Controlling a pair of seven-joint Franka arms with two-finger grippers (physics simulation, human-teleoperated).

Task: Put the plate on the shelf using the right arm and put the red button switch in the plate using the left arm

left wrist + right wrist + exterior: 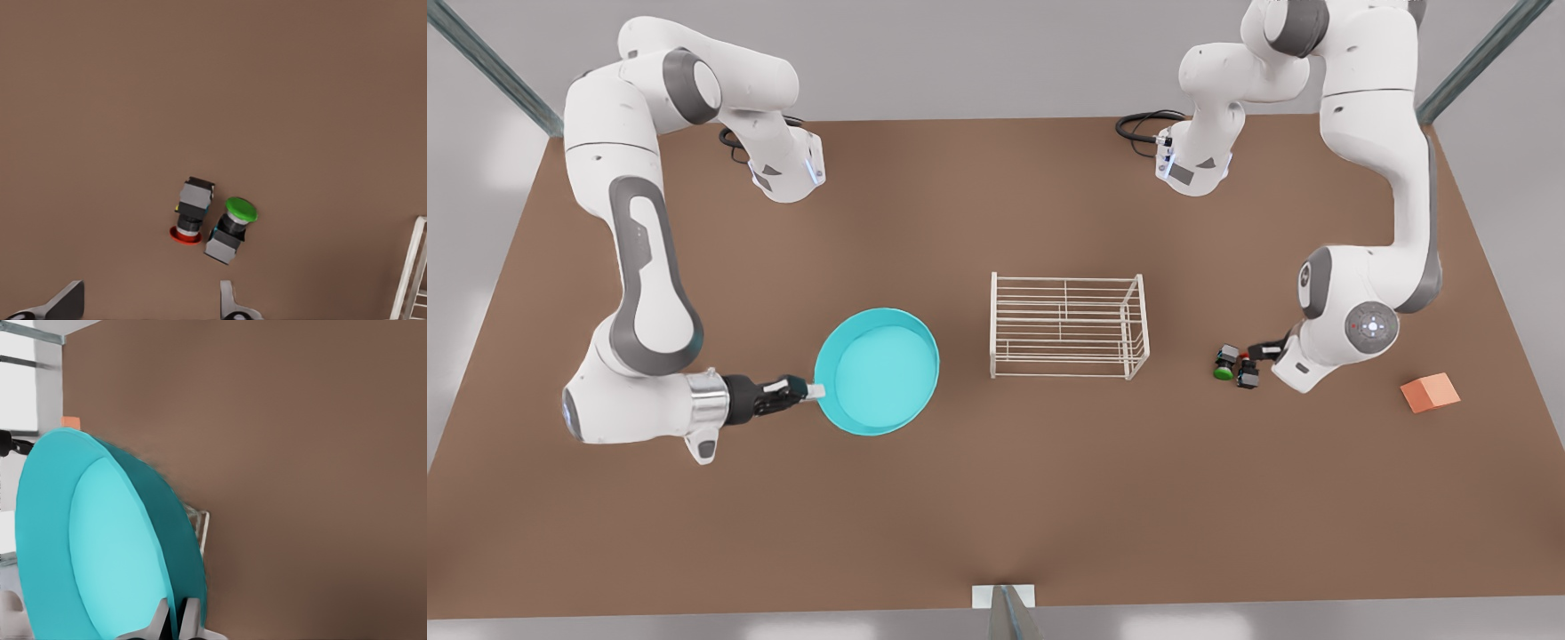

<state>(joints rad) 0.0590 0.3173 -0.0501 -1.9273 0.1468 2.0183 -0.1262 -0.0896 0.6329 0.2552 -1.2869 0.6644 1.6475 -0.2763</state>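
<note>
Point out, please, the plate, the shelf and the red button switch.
plate [880, 369], front view, on its flat inner floor.
shelf [1067, 327], front view, on its wire bars.
red button switch [189, 212], left wrist view, on its body above the red cap.

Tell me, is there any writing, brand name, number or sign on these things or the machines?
None can be read.
The plate, shelf, red button switch, green one and orange block are plain.
Round dotted mark with a red speck on one arm's joint: no letters to make out.
</note>
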